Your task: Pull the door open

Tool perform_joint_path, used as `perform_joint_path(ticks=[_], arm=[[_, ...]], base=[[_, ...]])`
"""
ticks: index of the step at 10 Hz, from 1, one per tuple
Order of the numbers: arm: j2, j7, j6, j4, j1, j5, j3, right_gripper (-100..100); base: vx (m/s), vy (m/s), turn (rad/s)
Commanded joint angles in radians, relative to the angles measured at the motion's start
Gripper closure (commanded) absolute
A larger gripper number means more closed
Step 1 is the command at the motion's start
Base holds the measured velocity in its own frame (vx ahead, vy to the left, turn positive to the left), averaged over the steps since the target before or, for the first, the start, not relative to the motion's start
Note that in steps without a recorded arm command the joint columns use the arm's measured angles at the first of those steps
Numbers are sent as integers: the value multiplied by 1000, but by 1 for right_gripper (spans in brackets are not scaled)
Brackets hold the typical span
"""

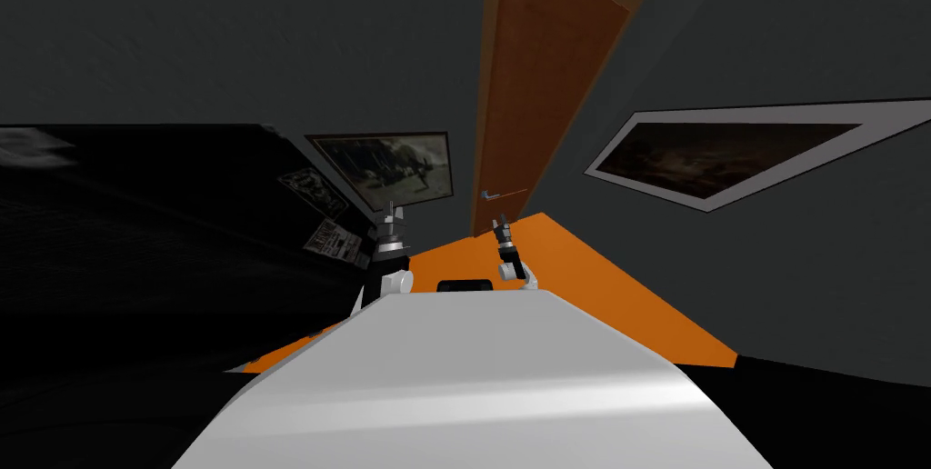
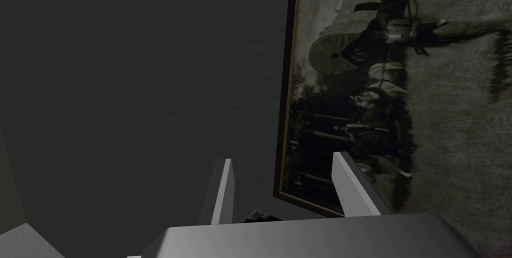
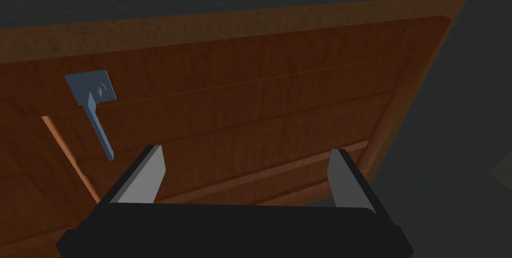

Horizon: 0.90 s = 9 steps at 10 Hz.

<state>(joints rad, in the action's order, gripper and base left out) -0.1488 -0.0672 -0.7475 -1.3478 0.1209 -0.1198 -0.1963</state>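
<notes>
Right hand (image 3: 246, 150), fingers apart, hovers short of the shut door (image 3: 260, 90), handle (image 3: 98, 120) not yet gripped, whole pull to come; left hand (image 2: 283, 157) likewise spread.

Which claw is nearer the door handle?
Right. The right claw faces the door, with the door handle just off to its side, not touching. The left claw is farther off, left of the door.
</notes>
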Motion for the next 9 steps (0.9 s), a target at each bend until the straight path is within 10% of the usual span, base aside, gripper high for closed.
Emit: perform_joint_path(ticks=[1,9], arm=[[-6,-6,-1,35,-12,-2,-7,-100],[-24,-31,-29,246,-94,-7,-40,-100]], base=[[103,-55,47],[91,-58,40]])
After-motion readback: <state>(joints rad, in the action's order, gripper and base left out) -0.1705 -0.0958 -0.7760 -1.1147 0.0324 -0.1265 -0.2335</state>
